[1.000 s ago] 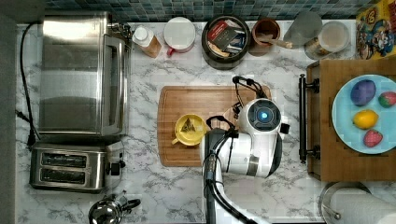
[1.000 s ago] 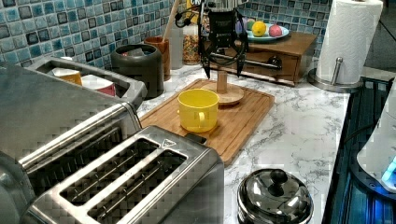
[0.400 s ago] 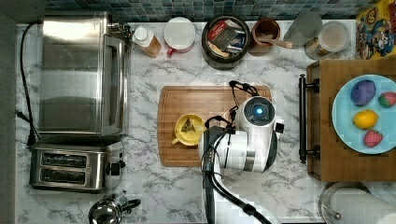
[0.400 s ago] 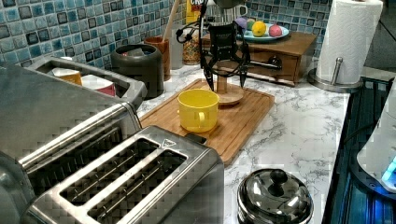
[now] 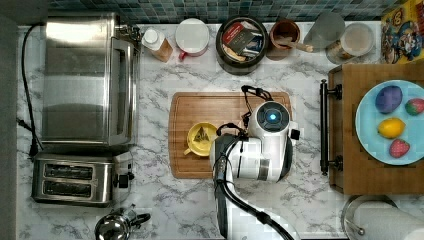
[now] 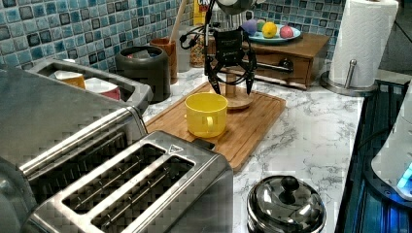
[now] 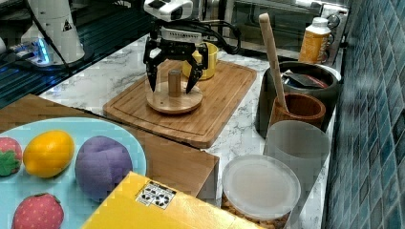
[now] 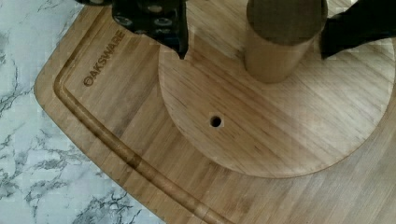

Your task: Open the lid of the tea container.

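The tea container (image 5: 218,41) is a round black canister standing uncovered at the back of the counter, with packets showing inside; it also appears in the left view (image 6: 144,74) and the right view (image 7: 264,102). Its wooden disc lid (image 7: 165,104) (image 6: 241,102) (image 8: 289,130) lies flat on the cutting board (image 5: 225,102). My gripper (image 7: 172,85) (image 6: 231,88) (image 8: 254,51) is open, one finger on each side of the lid's upright knob (image 8: 280,56) without touching it. In the top view my arm (image 5: 270,120) covers the lid.
A yellow mug (image 5: 201,139) sits on the board beside the lid. A brown cup with a wooden stick (image 5: 284,34), a red mug (image 5: 192,36) and a bottle (image 5: 156,44) flank the canister. A wooden tray with a fruit plate (image 5: 390,122) stands at the top view's right, a toaster oven (image 5: 82,75) at the top view's left.
The fingers have come down around the knob. The wrist has shifted slightly toward the top view's left. The lid stays flat on the board.
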Controlling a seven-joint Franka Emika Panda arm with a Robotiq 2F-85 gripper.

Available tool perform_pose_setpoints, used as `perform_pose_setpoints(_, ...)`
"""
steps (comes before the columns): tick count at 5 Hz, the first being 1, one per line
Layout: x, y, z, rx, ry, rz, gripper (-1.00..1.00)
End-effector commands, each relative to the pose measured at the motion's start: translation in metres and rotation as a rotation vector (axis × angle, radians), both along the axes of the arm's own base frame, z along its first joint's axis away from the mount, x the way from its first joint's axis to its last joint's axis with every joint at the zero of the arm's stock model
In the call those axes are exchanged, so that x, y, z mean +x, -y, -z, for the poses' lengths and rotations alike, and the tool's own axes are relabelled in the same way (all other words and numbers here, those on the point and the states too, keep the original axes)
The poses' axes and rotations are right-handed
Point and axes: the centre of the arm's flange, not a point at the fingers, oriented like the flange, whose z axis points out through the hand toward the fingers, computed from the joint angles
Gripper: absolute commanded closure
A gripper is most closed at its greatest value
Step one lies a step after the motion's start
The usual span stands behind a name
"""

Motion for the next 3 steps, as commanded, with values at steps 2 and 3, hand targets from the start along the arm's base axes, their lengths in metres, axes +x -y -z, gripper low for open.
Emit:
perform_pose_setpoints(2,0.0492,0.0085,-0.0548,-0.028,0.118,0.064,1.00)
perform_pose_setpoints(3,0.0482,0.0072,-0.0539,-0.025,0.117,0.061,1.00)
